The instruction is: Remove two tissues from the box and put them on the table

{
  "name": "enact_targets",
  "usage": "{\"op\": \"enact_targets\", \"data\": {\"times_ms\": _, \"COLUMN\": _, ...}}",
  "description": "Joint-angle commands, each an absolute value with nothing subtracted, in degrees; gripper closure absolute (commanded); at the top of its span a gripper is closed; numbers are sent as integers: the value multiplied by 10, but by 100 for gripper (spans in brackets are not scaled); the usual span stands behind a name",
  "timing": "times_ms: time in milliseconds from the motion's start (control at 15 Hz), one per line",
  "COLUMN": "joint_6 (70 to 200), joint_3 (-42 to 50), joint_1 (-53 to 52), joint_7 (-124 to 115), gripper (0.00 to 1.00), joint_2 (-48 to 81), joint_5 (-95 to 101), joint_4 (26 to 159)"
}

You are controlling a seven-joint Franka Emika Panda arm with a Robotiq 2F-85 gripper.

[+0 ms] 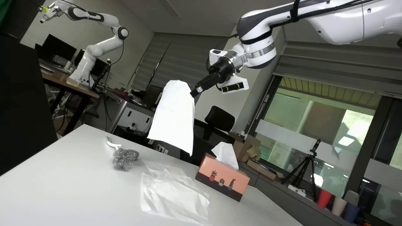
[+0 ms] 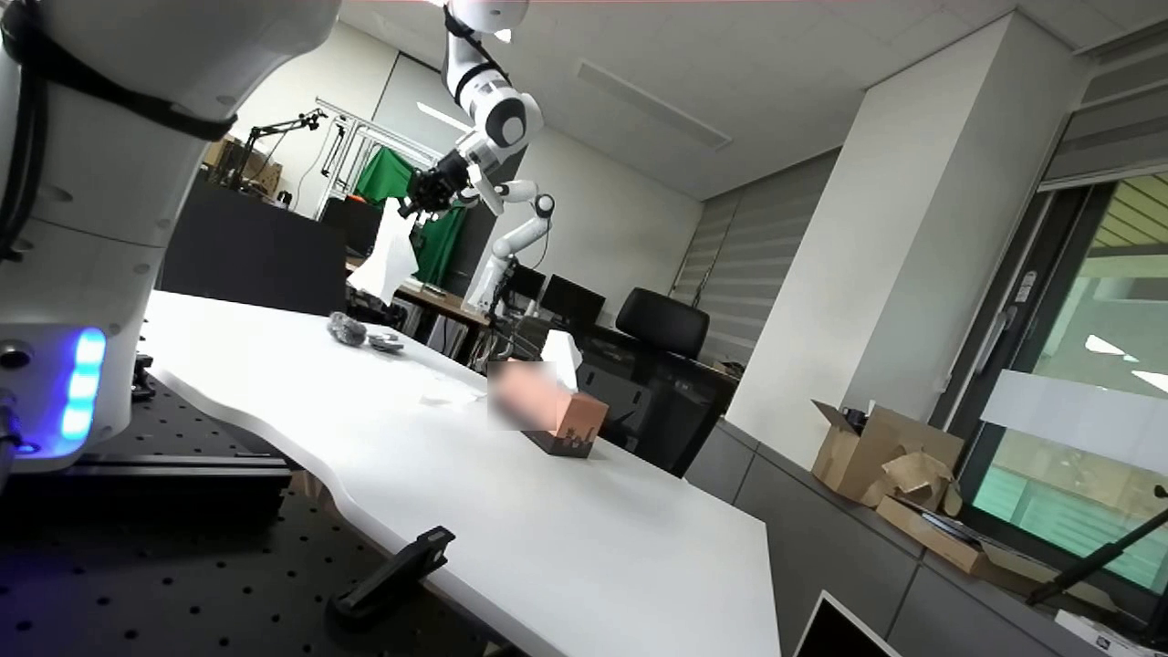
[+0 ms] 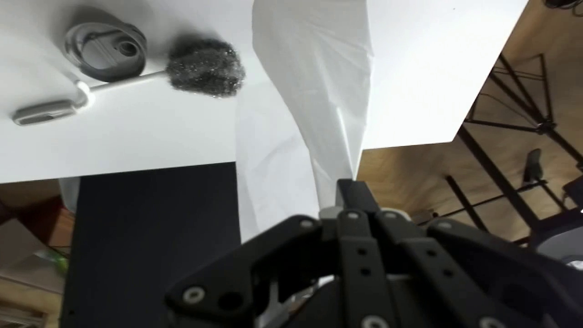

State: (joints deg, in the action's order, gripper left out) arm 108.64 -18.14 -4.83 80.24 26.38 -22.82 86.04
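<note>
My gripper (image 1: 194,92) is high in the air, pointing down and away from the arm. It is shut on a white tissue (image 1: 176,116), which hangs loose from the fingertips, clear of the table (image 1: 72,175). In the wrist view the held tissue (image 3: 314,82) runs from the gripper (image 3: 353,182) toward the top edge. The salmon-pink box (image 1: 226,177) stands on the table, well below the gripper, and another tissue (image 1: 225,153) pokes up from its top. Beside it lies a crumpled, partly see-through whitish sheet (image 1: 169,191); whether this is tissue or film I cannot tell.
A fluffy dark grey brush head (image 3: 207,67) on a white handle (image 3: 45,112) lies on the table, touching or close to a grey round lid (image 3: 107,50). A black panel (image 3: 155,237) and the floor are past the table edge. Another white arm (image 1: 94,50) stands behind.
</note>
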Motion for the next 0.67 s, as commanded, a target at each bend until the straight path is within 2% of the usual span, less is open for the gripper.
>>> {"op": "enact_targets", "data": {"times_ms": 0, "joint_6": 1010, "joint_3": -180, "joint_1": -12, "joint_7": 896, "gripper": 100, "joint_2": 290, "joint_5": -271, "joint_4": 847}}
{"op": "enact_targets", "data": {"times_ms": 267, "joint_6": 913, "joint_3": -148, "joint_1": 4, "joint_7": 901, "gripper": 100, "joint_2": 356, "joint_5": -267, "joint_4": 810}}
{"op": "enact_targets", "data": {"times_ms": 600, "joint_6": 868, "joint_3": -118, "joint_1": 7, "joint_7": 860, "gripper": 100, "joint_2": 437, "joint_5": -252, "joint_4": 757}}
